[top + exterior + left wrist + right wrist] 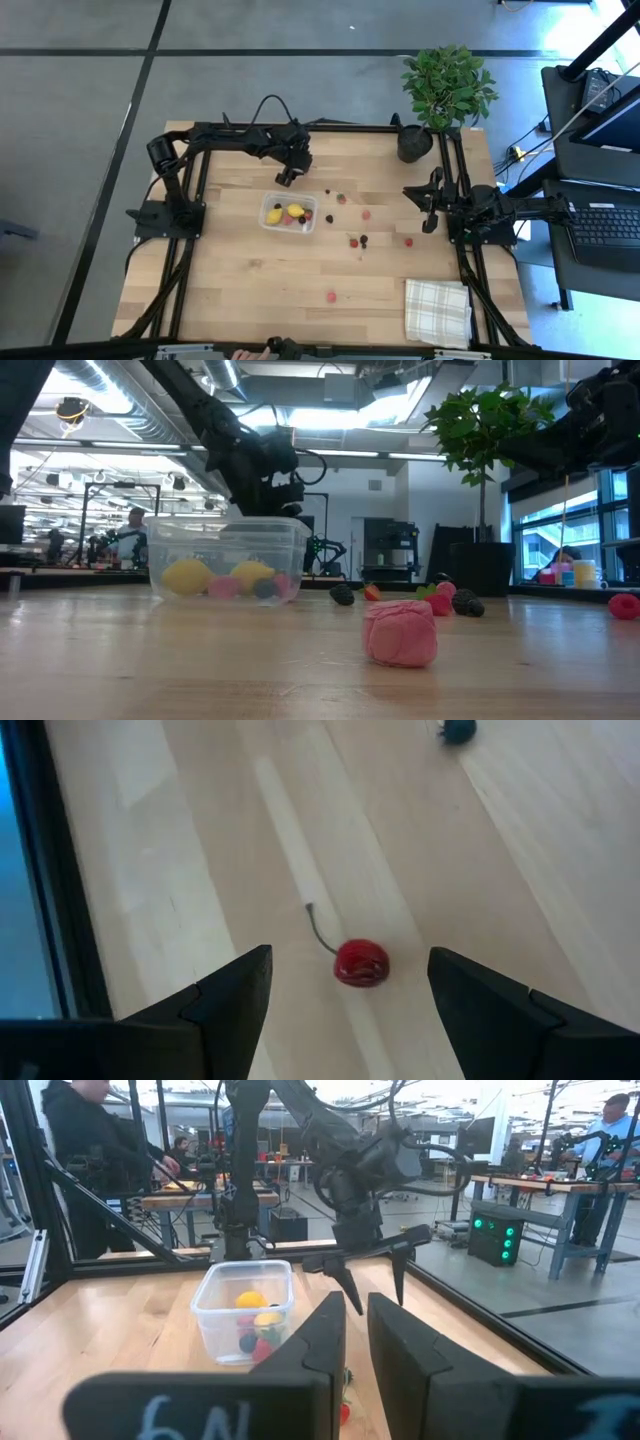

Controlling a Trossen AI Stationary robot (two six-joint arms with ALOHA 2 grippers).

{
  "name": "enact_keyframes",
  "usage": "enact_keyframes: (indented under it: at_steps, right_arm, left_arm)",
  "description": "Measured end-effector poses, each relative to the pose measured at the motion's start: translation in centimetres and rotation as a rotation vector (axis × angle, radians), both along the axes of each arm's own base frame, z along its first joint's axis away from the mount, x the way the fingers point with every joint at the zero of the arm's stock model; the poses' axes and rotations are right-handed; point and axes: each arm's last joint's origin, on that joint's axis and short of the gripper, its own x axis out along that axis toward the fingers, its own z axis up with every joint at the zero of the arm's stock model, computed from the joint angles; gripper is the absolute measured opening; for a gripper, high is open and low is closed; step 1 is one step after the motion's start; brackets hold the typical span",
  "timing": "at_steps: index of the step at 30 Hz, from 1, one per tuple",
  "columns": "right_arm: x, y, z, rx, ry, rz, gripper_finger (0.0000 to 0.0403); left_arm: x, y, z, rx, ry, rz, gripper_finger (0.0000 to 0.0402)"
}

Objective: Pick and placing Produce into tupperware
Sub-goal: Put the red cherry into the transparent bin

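Observation:
The clear tupperware stands left of the table's middle, holding yellow lemon-shaped pieces and a few red and dark berries. My left gripper hangs open just beyond the tub's far side, pointing steeply down. In the left wrist view a red cherry with a thin stem lies on the wood between its fingers, untouched. More produce lies loose to the tub's right and near the front. My right gripper waits shut and level at the table's right side.
A potted plant stands at the far right corner and a checked cloth lies at the near right corner. A dark berry lies beyond the cherry. People work at benches beyond the table.

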Motion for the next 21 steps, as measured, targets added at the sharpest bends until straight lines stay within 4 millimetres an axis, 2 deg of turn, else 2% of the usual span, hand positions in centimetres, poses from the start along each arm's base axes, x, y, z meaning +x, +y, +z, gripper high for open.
enact_keyframes:
  at_steps: [21]
  right_arm:
    - [0.0, 0.0, 0.0, -0.004, 0.004, 0.0, 0.0051]
  left_arm:
    - [0.5, -0.1, -1.3, -0.082, 0.001, 0.078, 0.0262]
